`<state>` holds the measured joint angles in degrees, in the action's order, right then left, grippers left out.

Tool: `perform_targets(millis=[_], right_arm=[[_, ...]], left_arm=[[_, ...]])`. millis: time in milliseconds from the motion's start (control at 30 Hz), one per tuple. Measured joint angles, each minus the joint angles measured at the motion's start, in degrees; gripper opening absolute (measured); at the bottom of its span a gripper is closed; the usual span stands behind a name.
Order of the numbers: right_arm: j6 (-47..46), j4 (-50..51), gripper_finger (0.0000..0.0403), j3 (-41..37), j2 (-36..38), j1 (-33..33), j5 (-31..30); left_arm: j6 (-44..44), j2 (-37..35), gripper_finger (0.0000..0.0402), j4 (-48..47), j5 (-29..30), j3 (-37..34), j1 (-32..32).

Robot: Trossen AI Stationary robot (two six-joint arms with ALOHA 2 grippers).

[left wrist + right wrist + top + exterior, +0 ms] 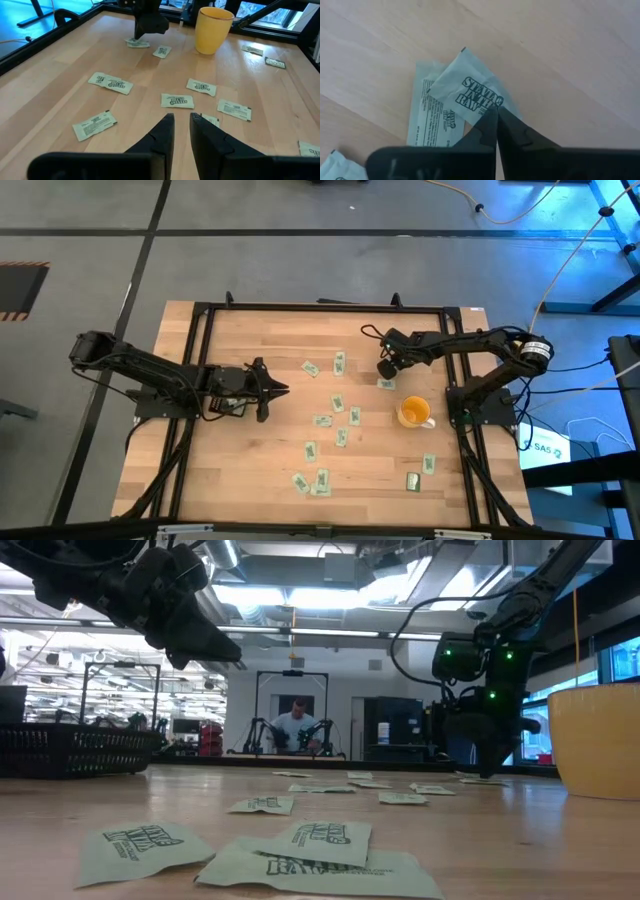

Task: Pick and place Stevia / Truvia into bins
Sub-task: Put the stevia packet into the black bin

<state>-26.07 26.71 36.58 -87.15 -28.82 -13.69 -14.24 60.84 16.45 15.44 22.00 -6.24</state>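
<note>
Right gripper [496,116] fingers pinched on a sachet [470,92] near the table's [250,470] far edge; left gripper [182,125] narrow, empty

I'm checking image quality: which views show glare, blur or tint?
Low view: ceiling lights glare, nearest sachet soft. High view: blue cast at the top right corner. Right wrist view: the right tool dark, sachet print sharp.

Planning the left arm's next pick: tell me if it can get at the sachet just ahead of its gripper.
Probably yes. The left gripper hangs slightly open over bare wood, and the sachet ahead lies flat with nothing between them.
</note>
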Motion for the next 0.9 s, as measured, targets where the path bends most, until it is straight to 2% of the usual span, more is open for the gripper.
perform_targets(millis=[667, 767, 900], right_arm=[[8.4, 1.5, 0.0001, 6.7, -0.3, 0.0, -0.4], [8.7, 1.5, 0.0001, 8.3, -0.3, 0.0, 3.2], [10.4, -3.1, 0.0000, 10.1, -0.3, 1.7, 17.2]], left_arm=[[0.0, 0.0, 0.0054, -1.0, 0.1, 0.0, 0.0], [1.5, 0.0, 0.0054, -1.3, 0.1, 0.0, 0.0], [5.2, 0.0, 0.0054, -1.3, 0.1, 0.0, 0.0]])
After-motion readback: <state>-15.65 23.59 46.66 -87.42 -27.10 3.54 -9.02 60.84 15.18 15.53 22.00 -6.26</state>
